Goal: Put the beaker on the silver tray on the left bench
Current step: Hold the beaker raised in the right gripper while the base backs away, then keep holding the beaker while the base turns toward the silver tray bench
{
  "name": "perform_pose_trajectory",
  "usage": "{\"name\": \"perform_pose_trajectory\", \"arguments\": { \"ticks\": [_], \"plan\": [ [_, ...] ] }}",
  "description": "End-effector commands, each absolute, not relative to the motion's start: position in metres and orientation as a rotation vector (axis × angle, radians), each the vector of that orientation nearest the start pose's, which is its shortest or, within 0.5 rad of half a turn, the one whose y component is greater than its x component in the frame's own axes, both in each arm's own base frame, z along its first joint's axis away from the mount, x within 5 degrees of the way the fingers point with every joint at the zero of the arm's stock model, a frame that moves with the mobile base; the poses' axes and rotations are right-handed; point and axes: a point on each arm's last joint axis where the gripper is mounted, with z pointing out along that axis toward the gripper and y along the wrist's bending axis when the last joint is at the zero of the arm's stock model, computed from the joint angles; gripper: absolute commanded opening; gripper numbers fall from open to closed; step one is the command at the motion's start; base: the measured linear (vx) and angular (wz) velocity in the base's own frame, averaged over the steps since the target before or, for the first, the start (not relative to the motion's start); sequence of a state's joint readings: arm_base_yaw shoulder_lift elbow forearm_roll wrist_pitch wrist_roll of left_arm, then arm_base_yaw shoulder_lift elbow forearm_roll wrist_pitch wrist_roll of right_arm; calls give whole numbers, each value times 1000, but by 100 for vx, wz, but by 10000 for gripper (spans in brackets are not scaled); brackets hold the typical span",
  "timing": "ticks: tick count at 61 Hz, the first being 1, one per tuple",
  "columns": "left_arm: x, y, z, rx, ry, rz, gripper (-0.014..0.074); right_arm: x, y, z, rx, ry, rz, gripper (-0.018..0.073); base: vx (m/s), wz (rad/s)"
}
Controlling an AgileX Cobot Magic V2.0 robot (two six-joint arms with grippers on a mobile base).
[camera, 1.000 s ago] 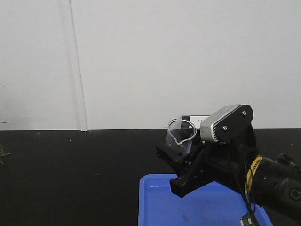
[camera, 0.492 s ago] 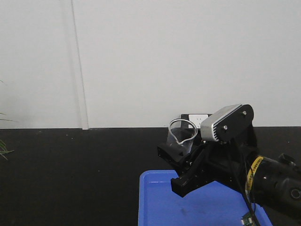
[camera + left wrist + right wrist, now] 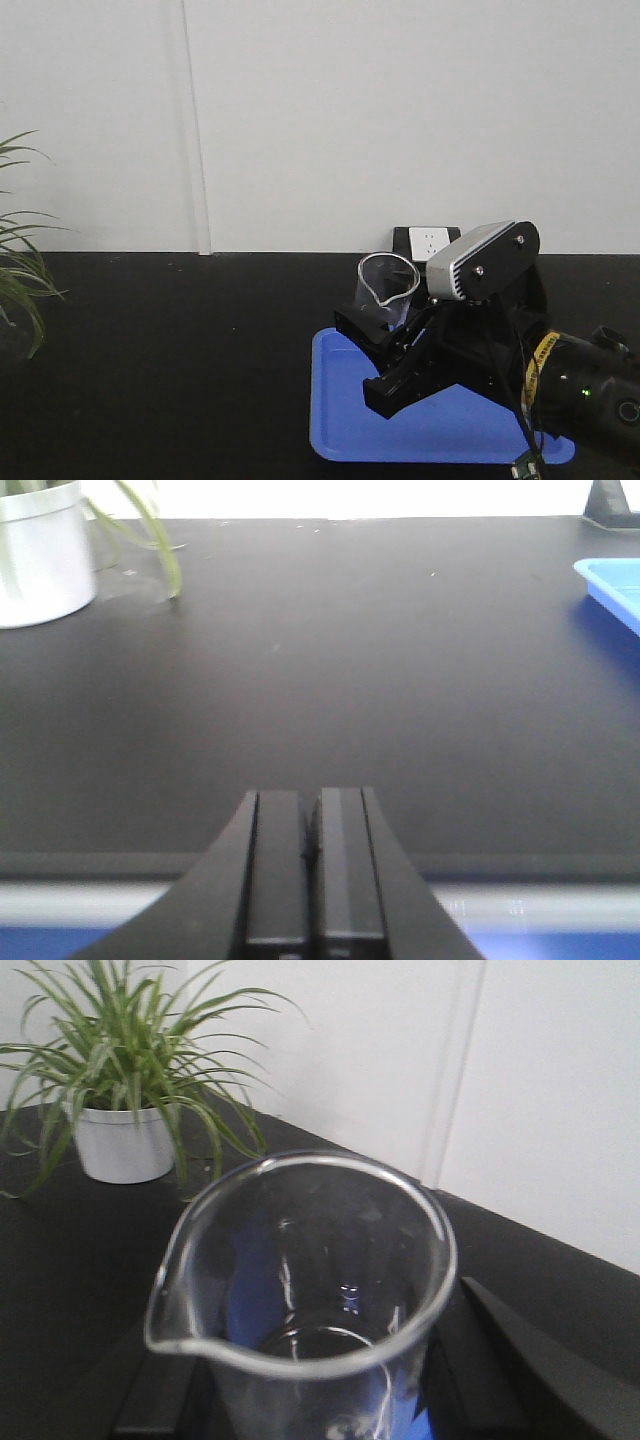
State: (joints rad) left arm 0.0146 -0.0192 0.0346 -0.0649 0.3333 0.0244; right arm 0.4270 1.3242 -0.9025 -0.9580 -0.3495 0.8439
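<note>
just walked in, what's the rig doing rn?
The right gripper is shut on the beaker, holding it upright over the blue tray on the black bench. The left gripper is shut and empty, low in front of the bench. The silver tray is not in view; a potted plant stands to the left.

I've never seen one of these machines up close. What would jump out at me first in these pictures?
A clear glass beaker, empty as far as I can see, is gripped by the black right gripper above a bright blue tray on the black bench. A spiky green plant in a white pot stands at the bench's left end. The left gripper hangs shut and empty in front of the bench.
</note>
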Motion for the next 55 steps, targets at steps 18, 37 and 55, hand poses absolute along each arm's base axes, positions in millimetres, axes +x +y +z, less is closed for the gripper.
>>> {"name": "perform_pose_trajectory", "arguments": {
  "ticks": [18,37,55],
  "plan": [
    [55,-1,174,-32,1758,-40,1,255,147,355,-620,1504,549,-13,-24,9],
    [55,-1,174,-32,1758,-40,1,255,147,355,-620,1504,549,-11,-27,3],
    [55,-1,174,-32,1758,-40,1,255,147,355,-620,1504,549,-11,-29,-1]
  ]
}}
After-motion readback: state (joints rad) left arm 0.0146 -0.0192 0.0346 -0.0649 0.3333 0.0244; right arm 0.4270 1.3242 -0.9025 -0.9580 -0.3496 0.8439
